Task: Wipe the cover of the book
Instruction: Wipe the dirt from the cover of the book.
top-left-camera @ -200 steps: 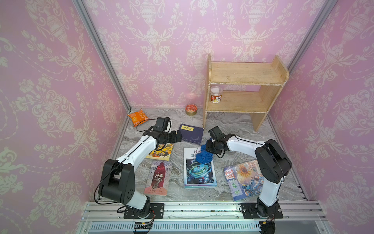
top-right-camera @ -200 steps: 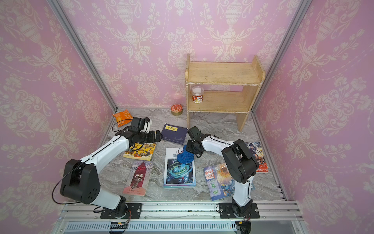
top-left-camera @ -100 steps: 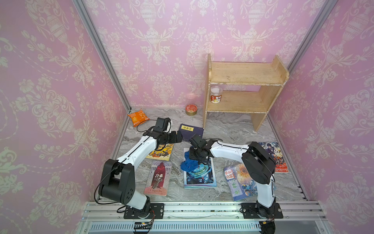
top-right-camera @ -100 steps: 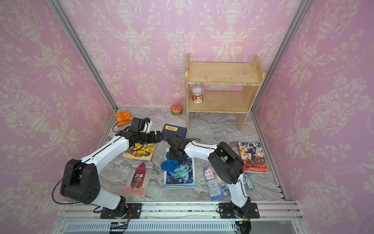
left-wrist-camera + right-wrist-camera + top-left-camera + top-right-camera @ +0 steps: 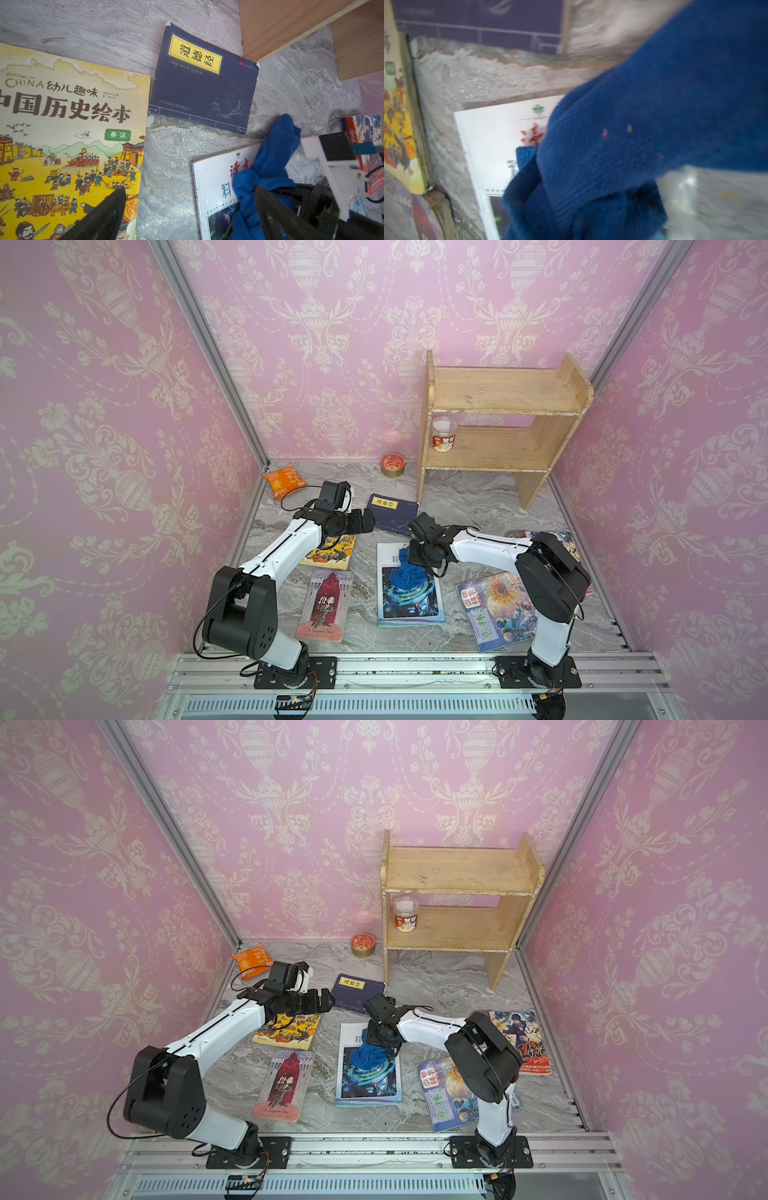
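Top views: cloth on the book cover, right side pinching it

Clock is set from the book point(image 5: 409, 608), with 12 at the back wall. It lies flat mid-table point(image 5: 478, 506), white title band at 12, dark cover art at 6.

My right gripper point(image 5: 414, 564) is clamped tight on the blue cloth point(image 5: 409, 576). The cloth is bunched on the book's upper half, touching the cover, and my fingertips are buried in the fabric. In the left wrist view, one tail of the cloth reaches past the book's 12 edge.

My left gripper point(image 5: 368, 520) is at 11, spread wide and holding nothing. It sits over the gap between the yellow history book point(image 5: 332, 553) and the navy book point(image 5: 392, 512), apart from the cloth.

Neighbours:
- navy book at 12, near
- yellow history book at 10
- red Hamlet book point(image 5: 325, 605) at 9, just beside
- sunflower magazine point(image 5: 494, 610) at 3, partly hidden by my right arm point(image 5: 486, 545)
- anime book point(image 5: 519, 1042) past it at 2

None of them touch the book.

Containers:
- wooden shelf point(image 5: 498, 398) at 1, well apart; its lower board carries a lidded cup point(image 5: 444, 438) at the 9 end, contents not visible
- tin can point(image 5: 392, 465) on the table at 12 by the back wall, red top; can't tell if it's sealed
- orange snack bag point(image 5: 282, 481) at 10, in the far corner
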